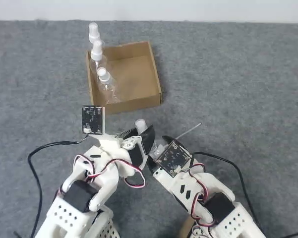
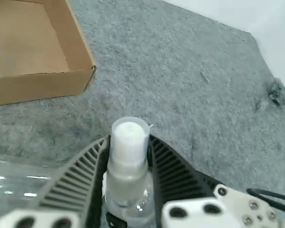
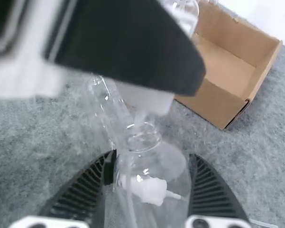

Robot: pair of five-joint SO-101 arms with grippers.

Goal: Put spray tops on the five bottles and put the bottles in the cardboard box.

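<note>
My left gripper point(image 2: 128, 159) is shut on a white spray top point(image 2: 128, 140) with a clear cap, held upright. The spray top point(image 3: 147, 100) sits at the neck of a clear bottle point(image 3: 149, 161), its thin tube reaching down inside. My right gripper point(image 3: 147, 180) is shut on this bottle's body. In the high view both grippers meet in front of the cardboard box point(image 1: 156, 74), the left gripper point(image 1: 141, 133) right beside the right gripper point(image 1: 157, 148). Three bottles point(image 1: 108, 89) with spray tops stand along the box's left wall.
Grey carpet covers the table. A thin tube point(image 1: 189, 131) sticks out on the carpet beside my right gripper. Cables point(image 1: 37, 158) trail by both arm bases. The box's floor point(image 1: 134, 74) is bare to the right of the bottles.
</note>
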